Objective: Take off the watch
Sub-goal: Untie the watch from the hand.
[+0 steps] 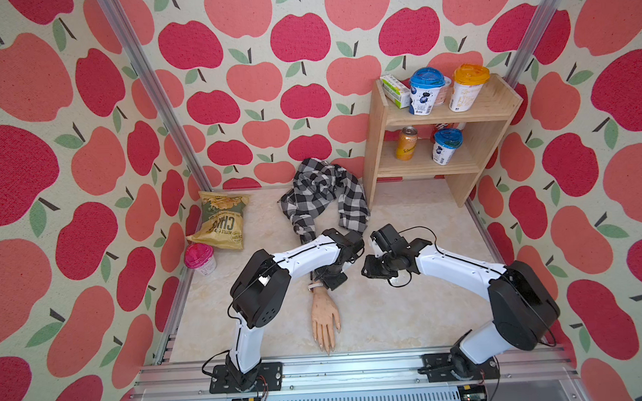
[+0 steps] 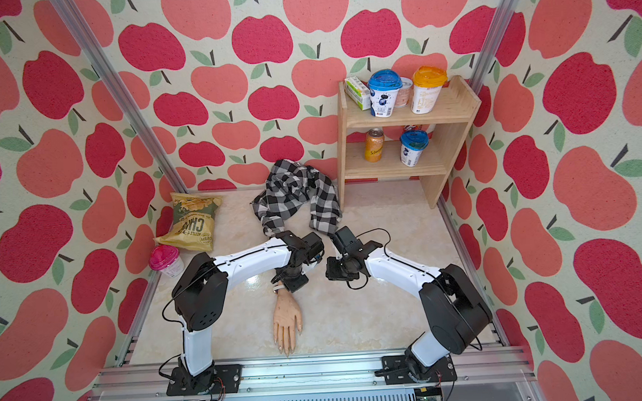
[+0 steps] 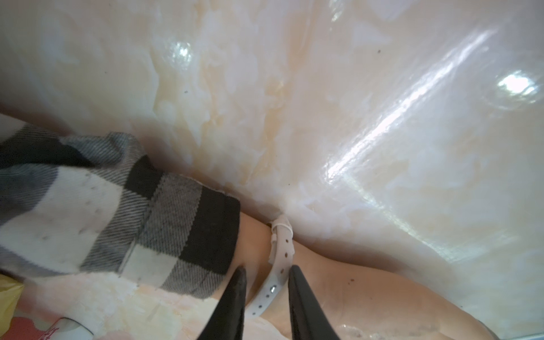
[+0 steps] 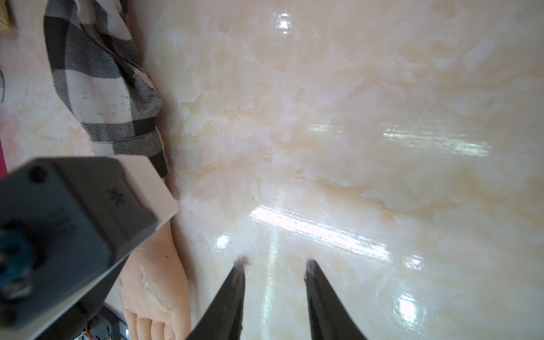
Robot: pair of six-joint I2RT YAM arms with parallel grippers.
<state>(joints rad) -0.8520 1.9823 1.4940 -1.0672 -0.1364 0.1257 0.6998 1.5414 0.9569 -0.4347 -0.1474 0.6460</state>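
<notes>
The watch (image 3: 279,262) shows as a thin white strap with holes around the wrist of a mannequin hand (image 1: 324,314); its dial is hidden. In both top views the strap (image 1: 315,284) (image 2: 277,286) peeks out beside my left gripper (image 1: 331,280), which points down at the wrist. In the left wrist view the left gripper (image 3: 268,269) stands narrowly open with its two fingers on either side of the strap, one finger close against it. My right gripper (image 4: 275,262) hovers open over bare tabletop beside the hand (image 4: 153,282), holding nothing.
A black-and-white plaid shirt (image 1: 323,193) covers the mannequin's forearm, its cuff (image 3: 117,212) just short of the watch. A wooden shelf (image 1: 376,138) with cups and a can stands at the back right. A chip bag (image 1: 220,221) and a pink-lidded cup (image 1: 200,258) sit at the left.
</notes>
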